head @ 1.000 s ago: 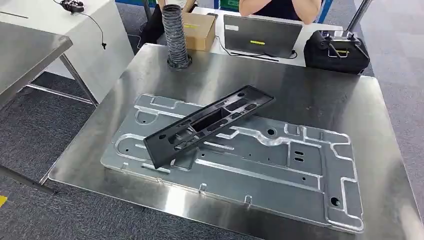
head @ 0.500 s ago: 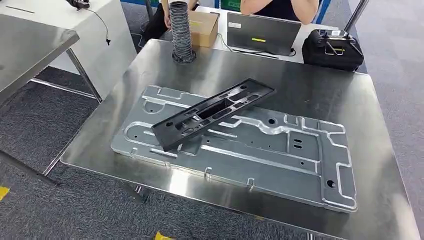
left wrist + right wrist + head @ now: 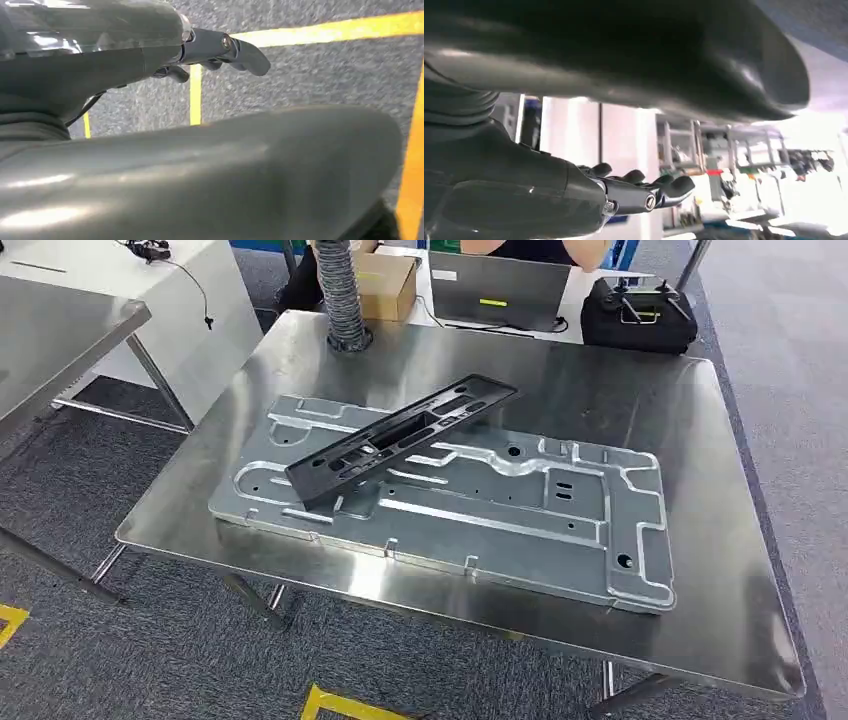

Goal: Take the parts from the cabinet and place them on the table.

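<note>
Head view looks down on a steel bench (image 3: 700, 570) that carries two parts. One is a large flat silver metal panel (image 3: 520, 530), stamped with ridges and holes, lying across the middle of the bench. The other is a long black plastic frame (image 3: 400, 440), which rests directly on the panel and runs diagonally, one end toward 8 o'clock and the other toward 2 o'clock. Its far end sits a little raised, likely because it is propped on the panel's ridges. Both parts look delivered to the bench, stacked, probably, because the panel takes up most of the surface.

At 11 o'clock on the bench stands a grey ribbed hose (image 3: 342, 300). Beyond the far edge, at 12 o'clock, are a cardboard box (image 3: 385, 285) and a laptop (image 3: 495, 295); a black controller bag (image 3: 640, 320) sits at 1 o'clock. A person sits behind the laptop.

Left wrist view shows the left hand (image 3: 220, 50) holding nothing, its fingers loosely spread, above grey carpet with yellow floor tape. Right wrist view shows the right hand (image 3: 639, 192) also holding nothing, fingers extended and slightly apart. Both arms appear to hang at the robot's sides, which suits walking to the cabinet for more parts.
</note>
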Motion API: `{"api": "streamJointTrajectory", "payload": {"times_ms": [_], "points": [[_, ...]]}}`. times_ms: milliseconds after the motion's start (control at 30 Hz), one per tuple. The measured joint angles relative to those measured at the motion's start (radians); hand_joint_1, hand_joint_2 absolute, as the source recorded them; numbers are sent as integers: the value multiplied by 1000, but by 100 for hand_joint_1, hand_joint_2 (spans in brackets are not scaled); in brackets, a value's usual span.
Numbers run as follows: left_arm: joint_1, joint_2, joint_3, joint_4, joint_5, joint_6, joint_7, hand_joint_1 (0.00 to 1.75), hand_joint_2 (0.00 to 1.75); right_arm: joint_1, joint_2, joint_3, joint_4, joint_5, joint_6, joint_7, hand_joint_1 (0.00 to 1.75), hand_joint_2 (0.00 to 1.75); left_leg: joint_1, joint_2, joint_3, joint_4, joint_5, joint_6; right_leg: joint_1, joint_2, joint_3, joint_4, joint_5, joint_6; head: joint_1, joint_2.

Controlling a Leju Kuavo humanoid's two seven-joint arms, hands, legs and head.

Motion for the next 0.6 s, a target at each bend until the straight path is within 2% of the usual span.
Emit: {"api": "streamJointTrajectory", "payload": {"times_ms": [33,67,100,133,167,200,233,267,300,333,367,400,433,467,533,567,600], "points": [[0,0,0,0,1,1,1,0,0,-4,6,-4,19,6,-3,-1,0,0,0,0,-22,80,-45,-2,3,0,-13,1,10,-2,0,0],[0,0,0,0,1,2,2,0,0,-10,12,-6,39,10,-7,-1,0,0,0,0,-34,143,-67,-2,7,1,-27,2,19,-4,0,0],[0,0,0,0,2,2,3,0,0,-16,19,-9,60,13,-12,-1,0,0,0,0,-26,161,-61,0,10,1,-39,4,28,-4,0,0],[0,0,0,0,2,2,3,0,0,-22,24,-12,80,16,-16,-1,0,0,-1,0,1,138,-35,5,13,1,-50,6,36,-4,0,0],[-1,0,1,0,3,3,3,0,0,-29,28,-14,103,20,-20,0,0,0,-3,0,52,71,3,13,18,2,-63,8,44,-4,0,0],[-1,0,1,0,4,3,3,0,0,-38,31,-14,124,21,-24,0,0,0,-7,-1,117,-22,30,27,22,4,-73,8,52,-4,0,0],[-4,1,1,0,6,4,3,0,0,-45,33,-15,147,21,-31,1,0,0,-13,-4,188,-122,35,43,20,4,-78,9,60,-4,0,0],[-6,5,1,-1,6,5,3,0,0,-49,37,-16,166,21,-40,1,0,0,-19,-2,232,-193,17,51,30,5,-83,10,64,0,0,0],[-9,5,1,-1,6,5,4,0,0,-54,41,-18,189,21,-48,-1,0,0,-15,-1,230,-198,21,42,26,2,-84,8,74,6,0,0],[-8,5,2,-1,8,6,3,0,0,-63,42,-19,212,20,-52,-1,0,0,-18,-1,221,-203,25,43,24,2,-84,6,82,11,0,0],[-7,3,2,-1,8,6,3,0,0,-65,43,-19,227,20,-55,-1,0,0,-22,0,217,-201,29,49,20,1,-85,4,89,18,0,0],[-4,3,2,0,8,6,3,0,0,-67,44,-19,240,19,-59,-2,0,0,-21,0,215,-212,44,56,24,1,-86,2,98,26,0,0],[-3,0,3,0,8,6,3,0,0,-69,46,-21,254,18,-65,-2,0,0,-14,8,211,-220,58,61,16,4,-91,16,78,27,0,0],[-4,1,4,0,8,6,2,0,0,-73,50,-24,280,18,-76,-2,0,0,-14,7,200,-222,68,68,17,3,-106,52,25,32,0,0],[-5,0,4,0,1,5,2,0,0,-79,64,-31,325,17,-93,-4,0,0,-13,8,173,-221,88,69,12,2,-149,200,-98,41,0,0],[-4,0,4,0,-1,5,2,0,0,-78,77,-31,344,17,-94,-5,0,0,-13,8,160,-219,96,68,9,2,-164,268,-129,45,0,0],[-4,0,4,0,-2,5,2,0,0,-77,88,-32,364,17,-94,-7,0,0,-13,8,144,-215,105,65,5,2,-167,312,-125,49,0,0]]}}
